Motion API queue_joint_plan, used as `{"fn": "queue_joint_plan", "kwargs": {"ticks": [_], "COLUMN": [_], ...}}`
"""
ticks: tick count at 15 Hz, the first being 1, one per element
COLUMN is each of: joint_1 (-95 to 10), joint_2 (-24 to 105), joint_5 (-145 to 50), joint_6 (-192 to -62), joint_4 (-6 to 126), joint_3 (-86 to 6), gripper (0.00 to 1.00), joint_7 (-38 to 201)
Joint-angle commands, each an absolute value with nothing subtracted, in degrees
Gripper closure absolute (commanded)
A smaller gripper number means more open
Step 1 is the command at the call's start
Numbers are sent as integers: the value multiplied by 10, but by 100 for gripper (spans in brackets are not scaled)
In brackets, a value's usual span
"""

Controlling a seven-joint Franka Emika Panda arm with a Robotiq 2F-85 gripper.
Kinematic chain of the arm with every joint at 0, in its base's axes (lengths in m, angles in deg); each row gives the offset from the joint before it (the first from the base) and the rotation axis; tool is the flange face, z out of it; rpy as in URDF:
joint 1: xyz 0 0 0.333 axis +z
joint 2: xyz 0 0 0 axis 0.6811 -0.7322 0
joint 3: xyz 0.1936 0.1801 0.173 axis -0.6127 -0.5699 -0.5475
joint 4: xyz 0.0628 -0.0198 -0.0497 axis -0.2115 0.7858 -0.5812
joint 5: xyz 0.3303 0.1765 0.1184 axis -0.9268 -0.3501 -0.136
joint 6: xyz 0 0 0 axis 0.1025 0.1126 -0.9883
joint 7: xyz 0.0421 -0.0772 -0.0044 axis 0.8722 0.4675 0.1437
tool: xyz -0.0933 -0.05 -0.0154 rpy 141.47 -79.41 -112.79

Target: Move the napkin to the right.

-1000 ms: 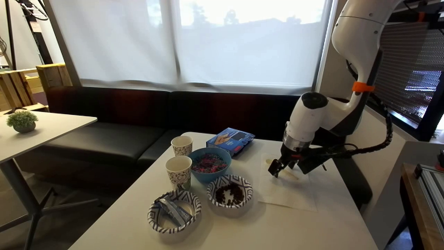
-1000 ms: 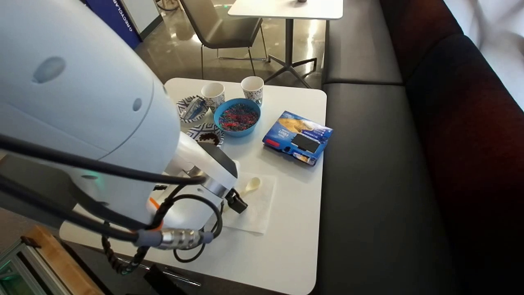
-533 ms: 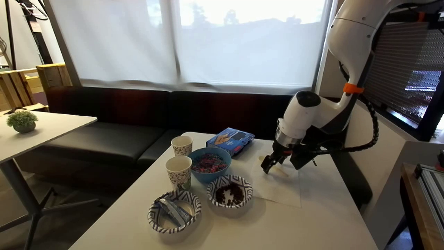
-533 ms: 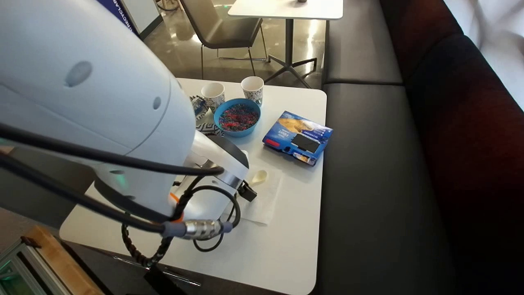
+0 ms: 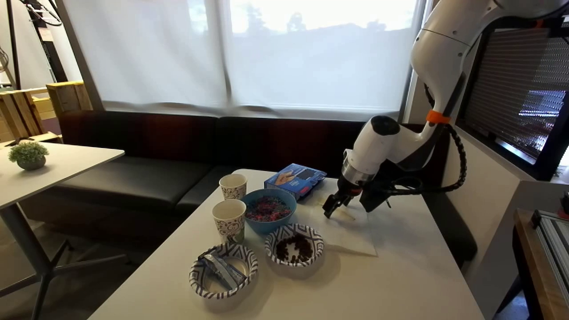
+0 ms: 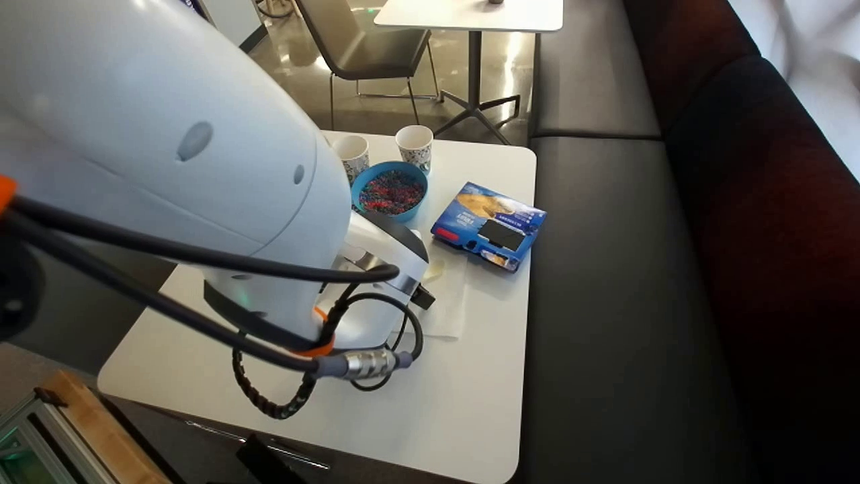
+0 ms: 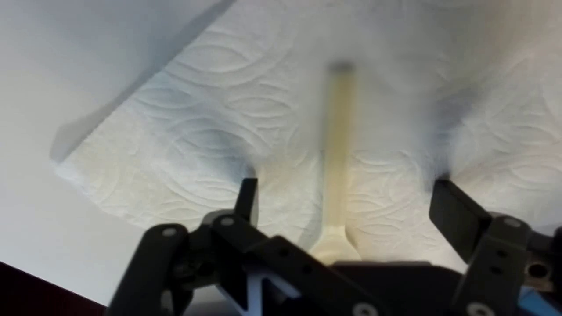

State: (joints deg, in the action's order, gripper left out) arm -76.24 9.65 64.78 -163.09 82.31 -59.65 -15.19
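The napkin (image 5: 351,242) is a thin off-white sheet lying flat on the white table, beside the bowls. It also shows in the other views (image 6: 449,316) (image 7: 259,105), with an embossed pattern. A pale spoon (image 7: 337,175) lies on it; it also shows in both exterior views (image 5: 346,215) (image 6: 435,269). My gripper (image 7: 346,181) is open over the napkin, a finger on each side of the spoon handle. Its fingertips appear to touch the napkin, with dark smudges at the tips. In both exterior views the gripper (image 5: 338,207) is low over the sheet; the arm hides part of it (image 6: 423,298).
A patterned bowl with dark pieces (image 5: 272,255) sits close to the napkin's edge. A blue bowl (image 5: 266,228), a blue box (image 5: 291,178), two paper cups (image 5: 233,186) (image 5: 229,218) and a patterned bowl with packets (image 5: 195,284) stand on the table (image 5: 355,293).
The gripper, napkin and spoon have slid together toward the bowls and the blue box. The bowls, cups and box have not moved. The gripper looks open throughout.
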Motion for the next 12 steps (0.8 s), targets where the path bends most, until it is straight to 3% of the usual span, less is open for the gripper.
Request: {"fn": "queue_joint_plan", "kwargs": {"ticks": [1, 8, 12], "joint_1": [-764, -768, -769], "joint_2": [63, 44, 103], "joint_5": [678, 694, 698], "joint_6": [-1634, -1642, -1639], "joint_4": [776, 743, 797], "joint_3": [-606, -609, -618], "gripper": [0, 0, 0], "joint_7": [-150, -147, -150]}}
